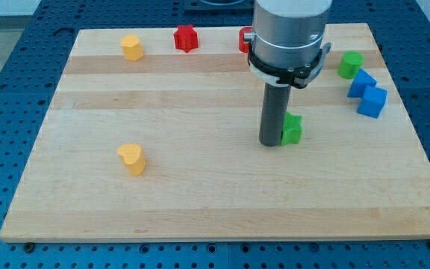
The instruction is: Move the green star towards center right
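Observation:
The green star lies on the wooden board, right of the board's middle. My tip is down on the board, touching the star's left side. The rod and the arm's grey body rise above it and hide part of the board behind.
A green cylinder and two blue blocks lie at the view's upper right. A red star and a partly hidden red block lie at the top. A yellow hexagon is top left, a yellow heart lower left.

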Controlling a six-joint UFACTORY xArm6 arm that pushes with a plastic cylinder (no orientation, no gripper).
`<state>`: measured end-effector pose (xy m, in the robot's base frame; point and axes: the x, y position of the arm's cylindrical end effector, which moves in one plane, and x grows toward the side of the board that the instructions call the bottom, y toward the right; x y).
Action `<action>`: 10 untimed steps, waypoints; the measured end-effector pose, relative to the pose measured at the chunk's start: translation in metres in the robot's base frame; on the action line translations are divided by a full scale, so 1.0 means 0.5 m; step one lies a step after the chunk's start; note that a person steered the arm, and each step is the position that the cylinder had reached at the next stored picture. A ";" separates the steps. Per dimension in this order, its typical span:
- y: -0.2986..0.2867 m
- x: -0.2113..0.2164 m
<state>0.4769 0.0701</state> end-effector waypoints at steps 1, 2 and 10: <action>0.008 0.000; -0.035 -0.016; 0.037 -0.034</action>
